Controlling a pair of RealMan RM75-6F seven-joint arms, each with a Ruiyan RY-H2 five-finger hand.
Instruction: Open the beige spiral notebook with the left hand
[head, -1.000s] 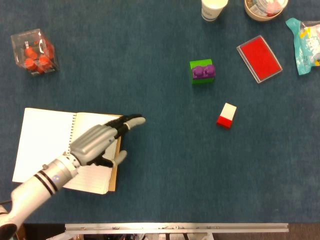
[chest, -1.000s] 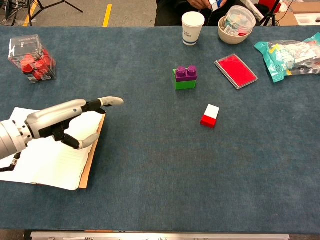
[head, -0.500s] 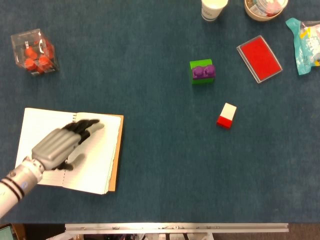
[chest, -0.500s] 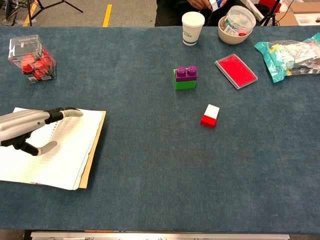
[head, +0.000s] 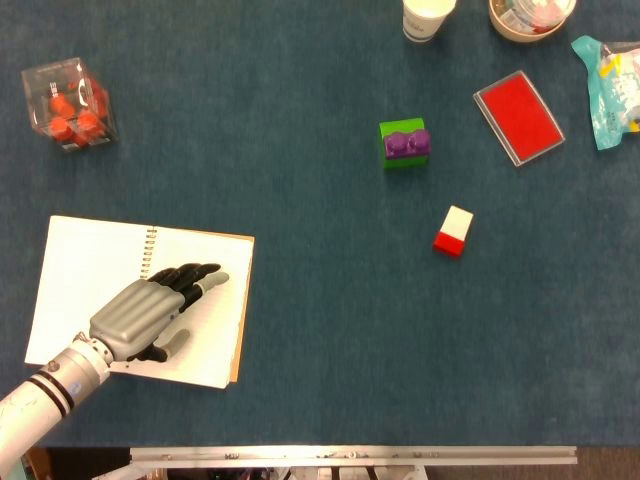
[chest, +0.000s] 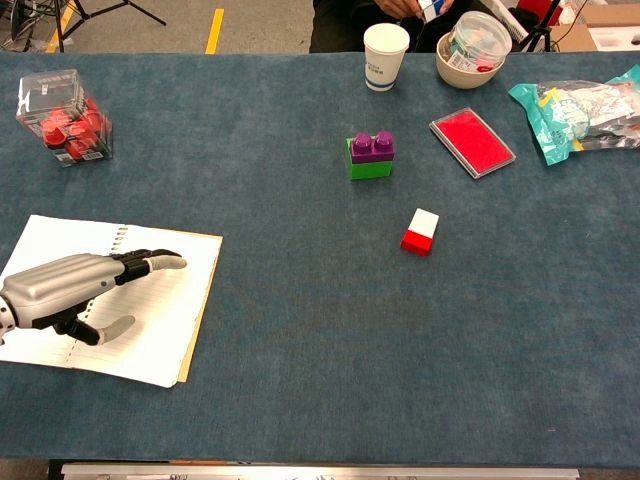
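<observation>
Now notebook (head: 90, 270) open, flat under left hand (head: 140, 318) fingers (head: 195, 274).

The left hand (head: 148, 312) lies palm down, low at the left, its forearm running off toward the lower-left corner. Its dark fingers (chest: 150, 262) stretch out together toward the right, the thumb set apart below them, holding nothing.

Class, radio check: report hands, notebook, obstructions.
Left hand open, flat over notebook. Notebook open, pages showing. Right hand not in view. Nothing in the way.
</observation>
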